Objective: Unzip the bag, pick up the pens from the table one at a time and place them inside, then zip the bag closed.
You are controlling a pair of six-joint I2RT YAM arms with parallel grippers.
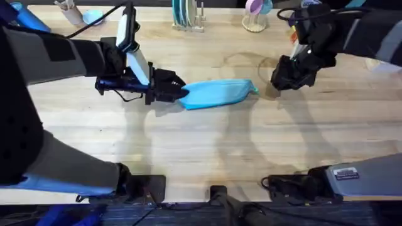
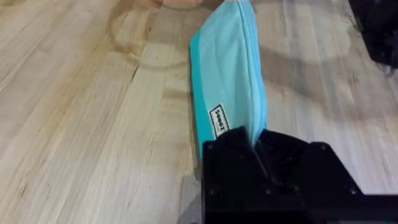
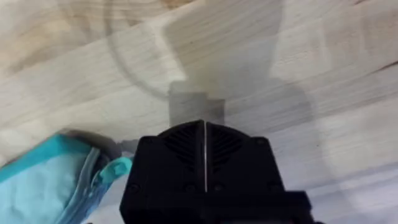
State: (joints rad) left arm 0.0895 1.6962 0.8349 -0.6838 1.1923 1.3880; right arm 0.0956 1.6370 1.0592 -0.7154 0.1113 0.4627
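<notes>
The turquoise bag (image 1: 217, 93) lies flat in the middle of the table (image 1: 201, 144), long axis left to right, with its zipper (image 2: 254, 74) running along it. My left gripper (image 1: 178, 88) is shut on the bag's left end, and the fabric (image 2: 227, 81) stretches away from the black fingers (image 2: 236, 155). My right gripper (image 1: 279, 80) hovers just off the bag's right end, its fingers (image 3: 186, 146) pressed together with nothing seen between them. The turquoise zipper tab (image 3: 117, 168) lies beside it. The pens are out of view.
At the table's far edge stand a dish rack (image 1: 186, 16), a pink cup on a holder (image 1: 254, 11) and blue items (image 1: 28, 17) at the far left. Bare wood stretches in front of the bag toward the arm bases.
</notes>
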